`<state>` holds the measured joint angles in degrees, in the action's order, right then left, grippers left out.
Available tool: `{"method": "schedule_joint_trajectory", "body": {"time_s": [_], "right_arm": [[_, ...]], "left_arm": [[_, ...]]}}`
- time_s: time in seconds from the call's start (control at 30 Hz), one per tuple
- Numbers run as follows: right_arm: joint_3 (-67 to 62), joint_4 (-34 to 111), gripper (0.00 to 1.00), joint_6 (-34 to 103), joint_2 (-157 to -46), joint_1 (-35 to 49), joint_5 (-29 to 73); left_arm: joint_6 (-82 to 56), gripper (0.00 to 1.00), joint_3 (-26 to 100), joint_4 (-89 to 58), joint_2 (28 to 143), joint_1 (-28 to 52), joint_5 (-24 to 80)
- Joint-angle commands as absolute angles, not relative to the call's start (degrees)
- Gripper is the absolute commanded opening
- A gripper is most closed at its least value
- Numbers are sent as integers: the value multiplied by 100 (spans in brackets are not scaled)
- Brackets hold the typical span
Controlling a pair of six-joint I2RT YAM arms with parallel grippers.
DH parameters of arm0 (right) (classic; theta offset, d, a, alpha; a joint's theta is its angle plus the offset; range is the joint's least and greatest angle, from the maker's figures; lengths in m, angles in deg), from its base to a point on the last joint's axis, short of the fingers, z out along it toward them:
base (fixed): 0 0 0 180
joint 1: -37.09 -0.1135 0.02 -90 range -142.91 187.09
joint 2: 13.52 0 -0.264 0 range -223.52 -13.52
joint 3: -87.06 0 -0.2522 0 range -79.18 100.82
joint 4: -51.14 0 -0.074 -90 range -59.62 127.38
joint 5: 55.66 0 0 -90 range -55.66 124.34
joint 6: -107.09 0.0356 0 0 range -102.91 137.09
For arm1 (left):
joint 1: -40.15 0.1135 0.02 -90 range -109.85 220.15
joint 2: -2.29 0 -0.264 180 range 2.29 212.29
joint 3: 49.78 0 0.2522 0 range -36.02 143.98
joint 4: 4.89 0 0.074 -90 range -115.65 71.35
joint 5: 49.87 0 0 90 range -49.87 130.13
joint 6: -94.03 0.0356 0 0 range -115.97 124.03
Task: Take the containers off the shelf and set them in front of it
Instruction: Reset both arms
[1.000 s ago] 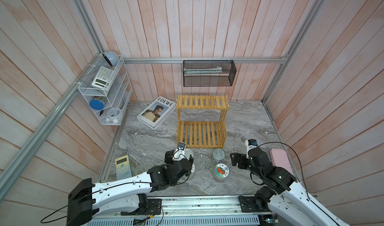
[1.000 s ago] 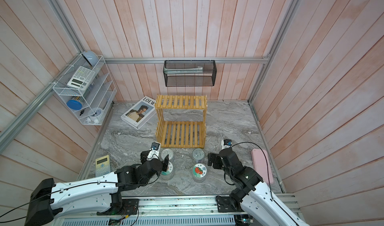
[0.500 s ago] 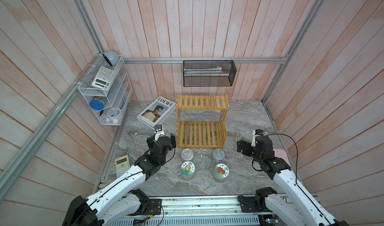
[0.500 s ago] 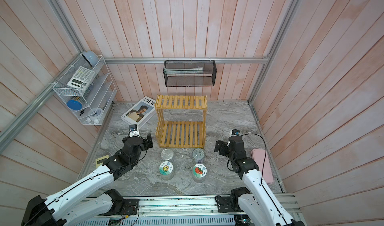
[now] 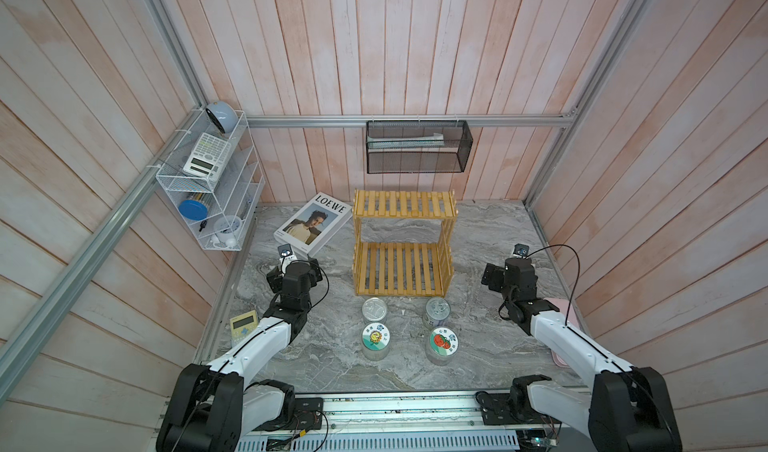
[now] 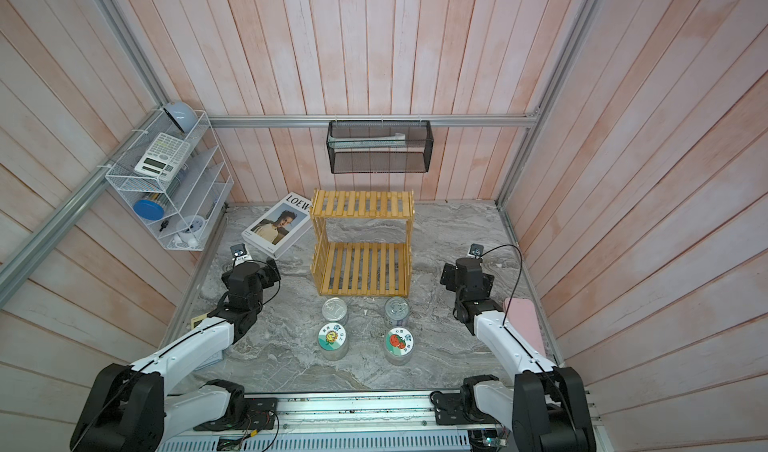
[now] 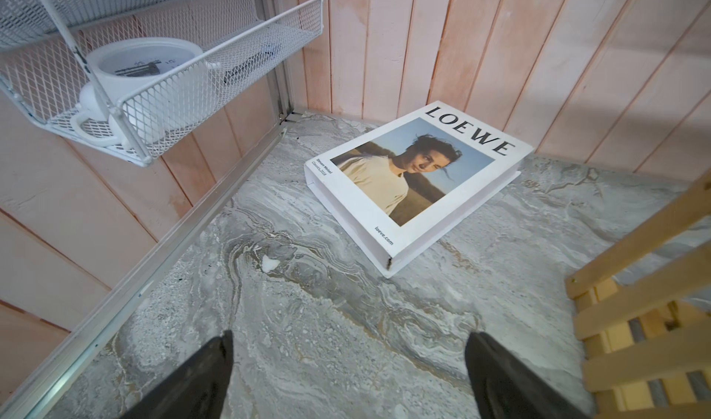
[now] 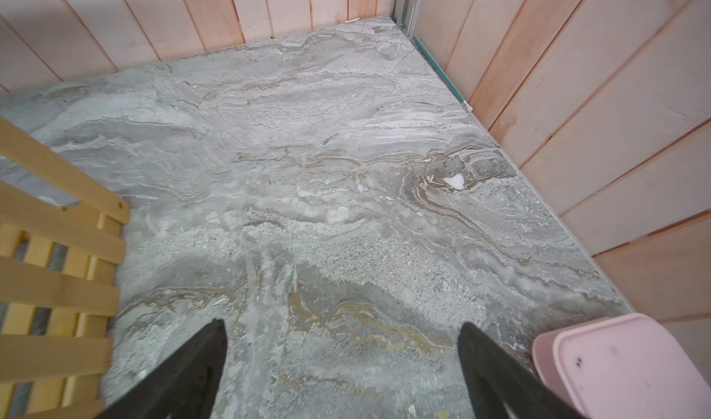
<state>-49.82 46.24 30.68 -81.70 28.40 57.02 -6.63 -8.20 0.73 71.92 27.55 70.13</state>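
Observation:
The yellow wooden shelf (image 5: pixel 402 246) (image 6: pixel 360 242) stands at the middle back, and both its tiers are bare. In front of it on the marble stand two silver cans (image 5: pixel 374 309) (image 5: pixel 436 308), and nearer still a flower-lid jar (image 5: pixel 375 340) and a tomato-lid jar (image 5: pixel 444 343). My left gripper (image 7: pixel 348 340) hovers open over bare marble left of the shelf (image 7: pixel 635 321). My right gripper (image 8: pixel 342 328) hovers open to the right of the shelf (image 8: pixel 57 244). Neither holds anything.
A LOEWE book (image 5: pixel 313 223) (image 7: pixel 415 178) lies just beyond the left gripper. A white wire rack (image 5: pixel 212 188) hangs on the left wall and a black mesh basket (image 5: pixel 417 147) on the back wall. A yellow calculator (image 5: pixel 244 325) sits front left, a pink box (image 8: pixel 623 367) beside the right gripper.
Both arms have drawn away from the jars, the left one out to the left and the right one out to the right, each toward the back. The containers have stayed put.

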Motion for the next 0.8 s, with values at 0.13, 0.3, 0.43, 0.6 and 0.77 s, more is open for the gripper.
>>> {"method": "schedule_joint_trajectory", "body": {"time_s": [0.13, 0.3, 0.43, 0.6, 0.77], "right_arm": [[-5256, 6625, 98, 2421, -9216, 2865, 6536], [-5151, 7051, 98, 2155, -9494, 2852, 6584], [-5439, 7935, 98, 1944, -9691, 2874, 6600], [-5947, 9345, 98, 1835, -10053, 2863, 6572], [-6107, 9576, 98, 1751, -10132, 2861, 6255]], "left_arm": [[342, 100, -1189, 2200, 7669, 3182, 6807], [264, 100, -1138, 2127, 7809, 3440, 6608], [43, 100, -1224, 2165, 8033, 3574, 6515], [103, 100, -1803, 4087, 9046, 3586, 6389], [117, 100, -1884, 4422, 9246, 3585, 6350]]}}
